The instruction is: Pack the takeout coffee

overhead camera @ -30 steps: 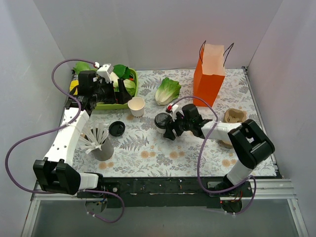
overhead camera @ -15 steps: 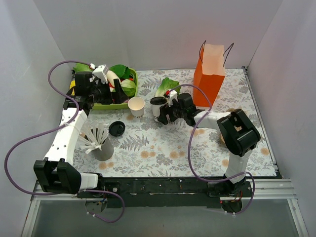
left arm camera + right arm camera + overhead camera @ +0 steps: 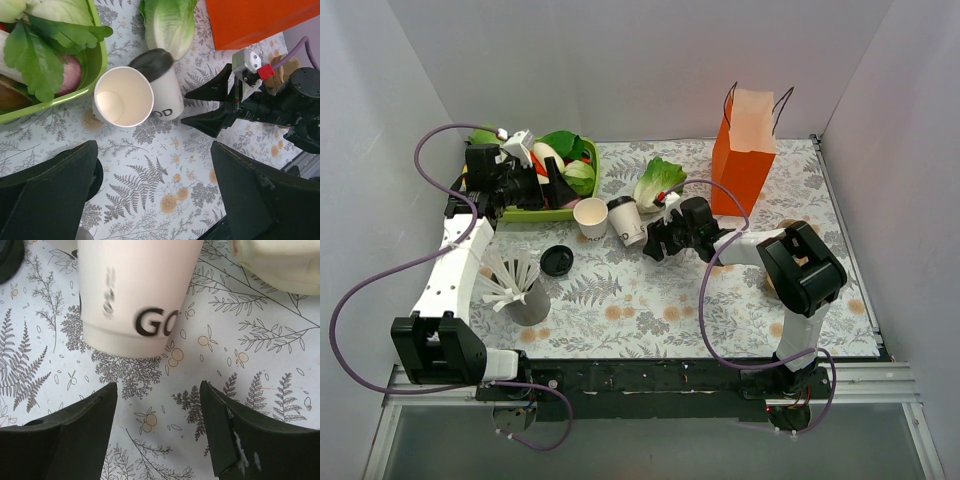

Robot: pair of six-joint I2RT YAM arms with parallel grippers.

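The takeout coffee (image 3: 628,220), a white cup with a black lid, is tipping over on the floral mat towards the bare-rimmed white cup (image 3: 591,217). It shows in the left wrist view (image 3: 165,92) and close up in the right wrist view (image 3: 135,295). My right gripper (image 3: 655,240) is open and empty just right of the coffee, apart from it (image 3: 157,410). My left gripper (image 3: 552,185) is open and empty, high above the mat (image 3: 155,200) near the green tray. The orange paper bag (image 3: 745,150) stands open at the back right.
A green tray (image 3: 525,212) of vegetables sits at the back left. A lettuce (image 3: 658,183) lies behind the coffee. A loose black lid (image 3: 556,261) and a grey holder of white sticks (image 3: 520,292) are front left. A brown pulp carrier (image 3: 796,235) lies at the right.
My right gripper carried the coffee back and left, and the coffee is now tipping towards the bare-rimmed cup. My left gripper shifted slightly.
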